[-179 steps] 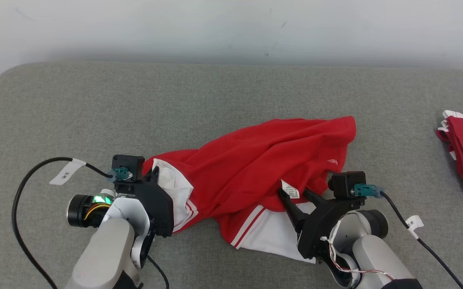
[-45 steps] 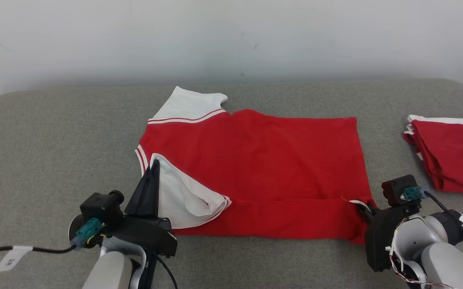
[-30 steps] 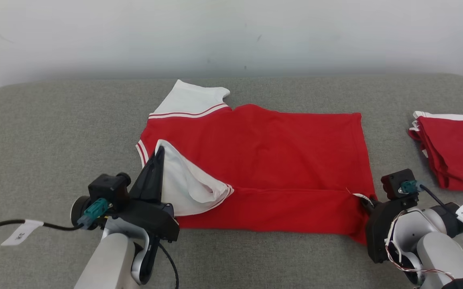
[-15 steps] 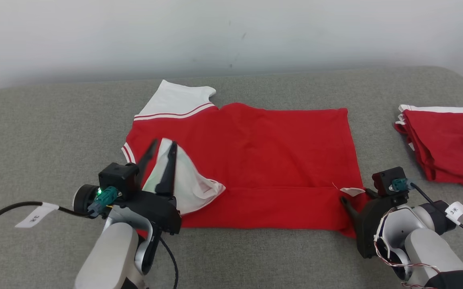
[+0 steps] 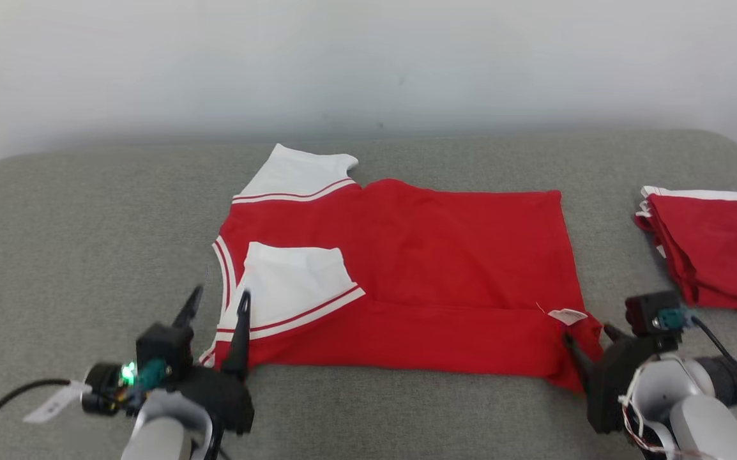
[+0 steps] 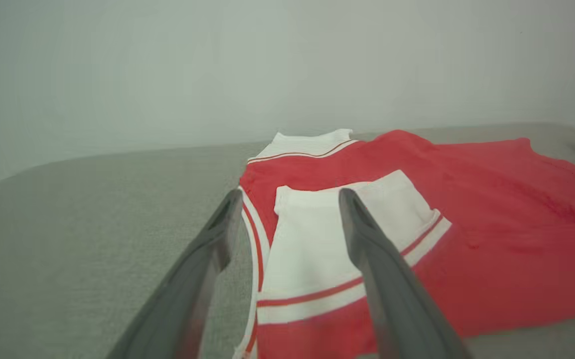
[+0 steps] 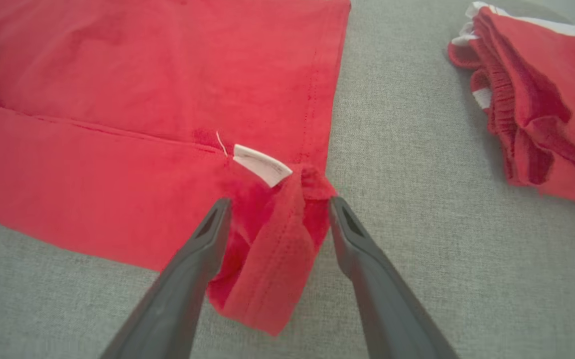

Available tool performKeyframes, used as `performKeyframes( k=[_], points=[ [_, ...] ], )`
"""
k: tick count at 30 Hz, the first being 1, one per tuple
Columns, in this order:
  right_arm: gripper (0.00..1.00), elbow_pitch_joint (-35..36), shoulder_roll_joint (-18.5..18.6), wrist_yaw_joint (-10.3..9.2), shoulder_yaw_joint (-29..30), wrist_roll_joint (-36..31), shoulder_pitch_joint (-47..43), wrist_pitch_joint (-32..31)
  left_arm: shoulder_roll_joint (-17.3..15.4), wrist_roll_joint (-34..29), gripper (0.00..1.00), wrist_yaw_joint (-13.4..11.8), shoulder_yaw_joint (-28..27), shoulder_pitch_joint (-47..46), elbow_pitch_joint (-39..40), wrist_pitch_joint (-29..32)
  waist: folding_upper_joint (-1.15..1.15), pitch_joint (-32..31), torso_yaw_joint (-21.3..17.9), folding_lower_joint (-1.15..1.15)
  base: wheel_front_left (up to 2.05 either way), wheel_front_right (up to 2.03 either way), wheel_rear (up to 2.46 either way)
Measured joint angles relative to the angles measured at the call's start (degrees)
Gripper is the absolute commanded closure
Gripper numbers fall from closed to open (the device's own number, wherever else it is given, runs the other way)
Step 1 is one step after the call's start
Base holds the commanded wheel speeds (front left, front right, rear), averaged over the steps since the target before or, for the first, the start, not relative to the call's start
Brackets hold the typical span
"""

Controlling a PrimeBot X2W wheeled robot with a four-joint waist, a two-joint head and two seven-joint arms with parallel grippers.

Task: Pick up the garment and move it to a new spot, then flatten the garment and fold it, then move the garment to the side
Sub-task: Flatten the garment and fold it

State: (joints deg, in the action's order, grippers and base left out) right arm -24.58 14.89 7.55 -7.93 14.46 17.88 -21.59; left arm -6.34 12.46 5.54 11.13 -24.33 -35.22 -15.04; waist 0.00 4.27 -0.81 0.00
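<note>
Apart and empty: left end effector [image 5: 220,294], right end effector [image 7: 278,201]. Risk: bunched garment corner [image 7: 267,269] between right jaws, possibly snagging on withdrawal.

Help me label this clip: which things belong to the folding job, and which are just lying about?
Job: red garment, partly folded; left gripper, open; right gripper, open.
Lying about: pile of folded red clothes at the far right.
</note>
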Motion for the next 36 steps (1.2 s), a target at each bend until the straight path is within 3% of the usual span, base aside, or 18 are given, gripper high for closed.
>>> performKeyframes(
  k=[9, 21, 36],
  points=[
    [0.0, 6.6, -3.4, 0.0, 5.4, -1.6, -8.5, -5.6, -0.4, -1.5, 0.0, -1.5, 0.9, 4.5, -6.0, 0.0, 0.0, -0.6, 1.1, -0.01, 0.0, 0.0, 0.0],
    [0.0, 8.4, -8.1, 0.0, 9.2, -6.3, -7.9, -8.2, 0.0, -1.7, 0.0, -5.5, 0.8, -0.8, -15.5, 1.1, 0.0, 2.4, 0.3, 0.0, 0.0, 0.0, 0.0],
    [0.0, 8.2, -10.2, 0.0, 13.1, -10.7, -7.3, -9.0, 1.2, 0.0, 0.0, -5.6, 1.2, -3.8, -20.4, 0.4, 0.0, 3.5, 0.3, 0.0, 0.0, 0.0, 0.0]
  ],
)
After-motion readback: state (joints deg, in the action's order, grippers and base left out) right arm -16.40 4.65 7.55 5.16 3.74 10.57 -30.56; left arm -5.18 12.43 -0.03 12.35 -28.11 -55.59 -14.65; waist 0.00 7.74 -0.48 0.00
